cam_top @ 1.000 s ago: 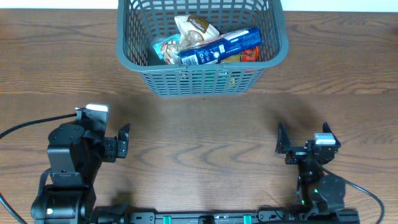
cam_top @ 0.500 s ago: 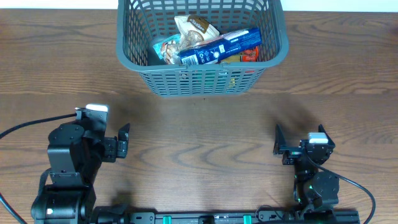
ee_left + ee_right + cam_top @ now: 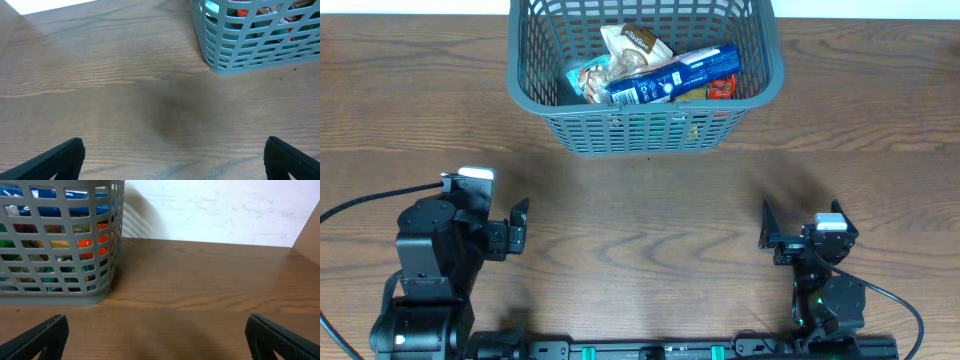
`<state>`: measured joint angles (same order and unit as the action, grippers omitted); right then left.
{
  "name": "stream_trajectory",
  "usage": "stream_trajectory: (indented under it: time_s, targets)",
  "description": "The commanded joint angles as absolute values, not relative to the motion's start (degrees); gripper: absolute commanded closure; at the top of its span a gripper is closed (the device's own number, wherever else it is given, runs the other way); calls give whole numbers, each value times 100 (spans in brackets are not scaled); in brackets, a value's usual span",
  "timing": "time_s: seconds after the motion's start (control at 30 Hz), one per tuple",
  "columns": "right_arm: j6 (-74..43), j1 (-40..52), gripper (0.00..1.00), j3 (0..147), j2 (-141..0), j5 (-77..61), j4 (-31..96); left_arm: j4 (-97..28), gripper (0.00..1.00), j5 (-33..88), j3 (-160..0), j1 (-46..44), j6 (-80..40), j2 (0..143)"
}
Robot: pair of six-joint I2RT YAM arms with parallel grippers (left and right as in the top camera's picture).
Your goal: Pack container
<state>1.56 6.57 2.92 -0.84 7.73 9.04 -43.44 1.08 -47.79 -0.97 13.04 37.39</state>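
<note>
Grey slotted plastic basket (image 3: 645, 140), rectangular and loaded with mixed packets (image 3: 675, 77), set at the far middle of a brown wooden table (image 3: 640, 230).
Bare wood is seen between the basket's near wall and both arms, and on either side of it. The table's far edge runs just behind the basket. The left gripper (image 3: 517, 228) and right gripper (image 3: 768, 228) are held spread wide over bare wood near the front edge, well apart from the basket, which lies ahead and between them.
</note>
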Motion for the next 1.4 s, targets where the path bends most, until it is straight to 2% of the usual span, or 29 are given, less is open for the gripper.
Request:
stream_trajectory:
  time_s: [0.0,0.3,0.5,0.6,0.67,0.8,0.93,1.13,1.37]
  targets:
    - [222,620,1,263,-34,749,895,-4340,1,97,-4810,-108,1210,3732]
    - [222,620,1,263,-34,749,895,-4348,1,-84,-4810,-108,1431,3610]
    - [222,620,1,263,-34,749,895,-4552,1,558,-4488,-110,947,2204]
    - [222,620,1,263,-34,749,895,-3817,1,709,-3830,-110,491,1369]
    - [222,620,1,263,-34,749,895,-2893,1,703,-3210,-110,399,928]
    - [222,620,1,263,-34,749,895,-1208,1,502,-2121,-110,224,517]
    - [222,620,1,263,-32,749,895,-187,2,82,-1288,-110,113,298]
    - [222,620,1,263,-34,749,895,217,1,-663,-537,-110,-185,5]
    - [222,620,1,263,-32,749,895,-104,1,-672,-38,-110,-244,12]
